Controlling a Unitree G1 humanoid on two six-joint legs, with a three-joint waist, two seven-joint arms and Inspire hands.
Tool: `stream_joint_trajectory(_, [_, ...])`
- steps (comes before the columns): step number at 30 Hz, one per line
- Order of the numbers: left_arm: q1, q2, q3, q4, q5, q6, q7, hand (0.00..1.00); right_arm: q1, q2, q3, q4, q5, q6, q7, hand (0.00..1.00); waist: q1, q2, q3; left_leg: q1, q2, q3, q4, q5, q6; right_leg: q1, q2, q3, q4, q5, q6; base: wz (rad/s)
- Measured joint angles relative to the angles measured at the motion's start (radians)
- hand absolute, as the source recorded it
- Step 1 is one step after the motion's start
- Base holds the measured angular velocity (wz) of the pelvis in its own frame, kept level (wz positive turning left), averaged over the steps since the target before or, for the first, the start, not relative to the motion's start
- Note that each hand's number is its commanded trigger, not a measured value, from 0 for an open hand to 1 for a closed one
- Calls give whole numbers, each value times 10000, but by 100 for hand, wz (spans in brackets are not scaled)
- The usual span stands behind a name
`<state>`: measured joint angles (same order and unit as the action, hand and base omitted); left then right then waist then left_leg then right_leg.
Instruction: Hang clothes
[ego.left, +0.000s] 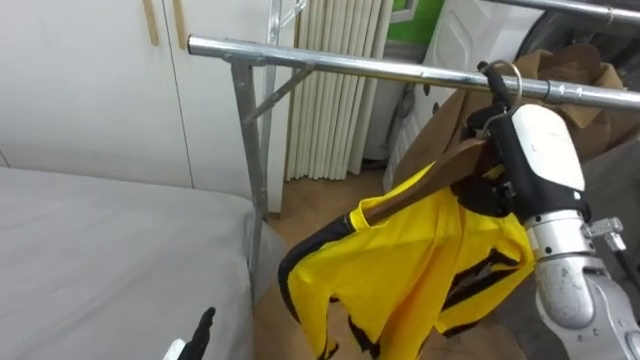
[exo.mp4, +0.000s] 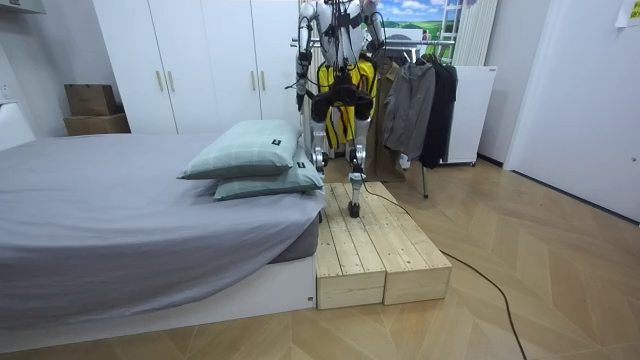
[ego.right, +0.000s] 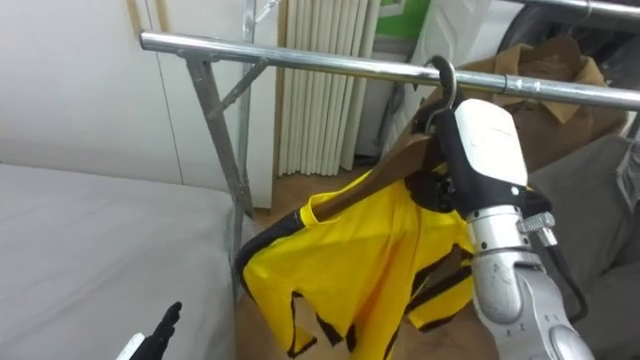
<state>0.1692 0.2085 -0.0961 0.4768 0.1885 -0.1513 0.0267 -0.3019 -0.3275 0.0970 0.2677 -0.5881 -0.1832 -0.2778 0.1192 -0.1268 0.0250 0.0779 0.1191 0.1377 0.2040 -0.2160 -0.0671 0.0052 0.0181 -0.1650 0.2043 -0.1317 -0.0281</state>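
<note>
Yellow shirt (ego.left: 420, 250) hangs from the hanger (ego.left: 440, 168) gripped by the right hand (ego.left: 545, 145). Slip the hook (ego.left: 507, 76) all the way over the rail (ego.left: 380, 70), then let go.

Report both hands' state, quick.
Left hand: open, finger straight.
Right hand: closed on the hanger carrying the yellow shirt, at the rail.

Shiny silver metal clothes rail (ego.left: 350, 68), smooth brown wooden hanger (ego.left: 430, 180), slightly sheeny yellow cloth shirt (ego.left: 400, 260) with black trim, and a matt grey cloth bedsheet (ego.left: 100, 250).
</note>
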Motion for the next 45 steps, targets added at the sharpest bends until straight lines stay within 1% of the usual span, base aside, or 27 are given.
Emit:
stream_joint_trajectory(2, [2, 3, -24, -3, 8, 0, 0, 0, -13, 3, -5, 32, 191, -15, -11, 100, -8, 1, 1, -21, -25, -37, 24, 1, 1, 15, -11, -36, 1, -15, -21, 9])
stream_joint_trajectory(3, [2, 9, -28, 0, 8, 0, -1, 0, -14, 3, 2, 140, 373, -110, -5, 100, 18, -3, 0, -11, -25, -45, 26, 1, 1, 35, -14, -45, 1, -15, -21, 0])
stream_joint_trajectory(7, [1, 8, -45, -4, 4, 0, -46, 0, -25, 3, -1, 322, 714, -251, 125, 100, 4, -12, -2, 27, -19, -58, 28, 1, 1, 85, -31, -68, -8, -21, -29, 2])
stream_joint_trajectory(10, [-3, 4, -59, -95, 3, 0, -202, 0, -122, 6, -21, 473, 785, -371, 134, 100, -156, -11, -1, -147, -45, -303, 146, 1, 2, 108, -87, -315, -19, -61, -35, 23])
stream_joint_trajectory(11, [-2, -7, -60, -130, 3, 0, -224, 0, -152, -1, -52, 651, 830, -473, 115, 100, -248, -6, 1, -235, -53, -336, 208, 1, 2, 132, -114, -408, -25, -67, -32, 30])
stream_joint_trajectory(12, [-16, -8, -56, -172, 8, 0, -230, 0, -195, -35, -84, 855, 917, -653, 90, 100, -329, 4, -3, -342, -57, -393, 285, 1, 2, 138, -138, -526, -28, -70, -29, 29])
stream_joint_trajectory(14, [-24, -13, -52, -300, 10, 0, -246, 0, -203, -101, -165, 900, 1164, -699, 127, 100, -395, 13, -6, -460, -66, -471, 381, 1, 2, 137, -167, -665, -33, -70, -29, 25])
stream_joint_trajectory(16, [-24, -28, -59, -461, 16, 0, -311, 0, -220, -248, -183, 1089, 1289, -850, 159, 100, -397, 42, -6, -506, -75, -570, 470, 1, 2, 154, -199, -792, -34, -70, -29, 19])
stream_joint_trajectory(17, [-25, -22, -66, -541, 26, 0, -351, 0, -256, -282, -198, 1184, 1357, -871, 195, 100, -391, 69, 2, -511, -75, -579, 502, 1, 2, 199, -211, -840, -32, -70, -29, 12])
stream_joint_trajectory(20, [-22, -18, -100, -664, 34, 0, -374, 0, -357, -282, -285, 1494, 1637, -922, 383, 100, -436, 174, -17, -501, -106, -605, 536, 16, 25, 317, -276, -978, -5, -109, -1, 13])
stream_joint_trajectory(21, [-19, 8, -156, -824, 27, -1, -373, 0, -360, -282, -354, 1497, 1758, -919, 413, 100, -427, 203, -4, -528, -132, -630, 519, 34, 49, 311, -305, -1023, 0, -111, 1, 13])
stream_joint_trajectory(25, [-23, 82, -263, -1057, 21, -2, -376, 0, -361, -281, -375, 1514, 2002, -894, 405, 100, -445, 244, -16, -612, -241, -762, 479, 90, 126, 297, -404, -1132, 1, -112, 1, 12])
stream_joint_trajectory(27, [-27, 94, -278, -1056, 22, -2, -375, 0, -385, -280, -375, 1529, 2005, -899, 404, 100, -574, 250, -22, -672, -303, -825, 493, 105, 150, 292, -463, -1165, -1, -109, 5, 9])
stream_joint_trajectory(29, [-31, 102, -280, -1056, 21, -2, -374, 0, -387, -280, -376, 1551, 2006, -900, 404, 100, -602, 230, -35, -670, -321, -776, 504, 105, 153, 291, -489, -1152, -2, -95, 27, 2])
stream_joint_trajectory(32, [-93, 105, -309, -1041, 7, -2, -374, 0, -388, -280, -368, 1578, 2332, -912, 428, 100, -590, 208, -43, -658, -323, -573, 518, 116, 170, 292, -520, -1151, 1, -88, 38, 0])
stream_joint_trajectory(35, [-132, 146, -400, -1040, 5, -2, -374, 0, -398, -280, -368, 1588, 2490, -912, 510, 100, -591, 203, -39, -653, -334, -566, 532, 117, 173, 291, -533, -1149, -1, -88, 40, 0])
stream_joint_trajectory(37, [-142, 152, -420, -1034, 6, -2, -375, 0, -402, -281, -369, 1591, 2498, -902, 517, 100, -588, 180, -26, -653, -334, -564, 546, 118, 175, 283, -539, -1139, 13, -89, 41, 0])
stream_joint_trajectory(40, [-198, 215, -462, -1024, 6, -2, -386, 0, -541, -281, -361, 1749, 2490, -961, 496, 100, -590, 133, 0, -698, -336, -546, 594, 117, 176, 186, -568, -1140, 120, -129, 96, 0])
stream_joint_trajectory(41, [-251, 231, -465, -1005, 7, -2, -391, 0, -635, -281, -346, 1884, 2488, -1032, 480, 100, -612, 117, 14, -742, -340, -465, 643, 116, 178, 116, -602, -1141, 182, -158, 129, 0])
stream_joint_trajectory(43, [-308, 247, -479, -980, 12, -2, -396, 0, -642, -285, -340, 1946, 2489, -1032, 452, 100, -629, 104, 18, -781, -324, -277, 729, 101, 204, 118, -632, -1168, 207, -168, 134, 4])
stream_joint_trajectory(44, [-336, 280, -489, -975, 7, -2, -401, 0, -642, -295, -341, 1976, 2489, -1024, 404, 100, -659, 96, 19, -851, -318, -254, 851, 71, 251, 114, -664, -1234, 251, -191, 139, 19])
stream_joint_trajectory(45, [-412, 329, -539, -946, -8, -2, -400, 0, -645, -299, -352, 2028, 2500, -999, 376, 100, -728, 72, 34, -922, -301, -140, 1024, 39, 299, 107, -713, -1350, 385, -230, 172, 22])
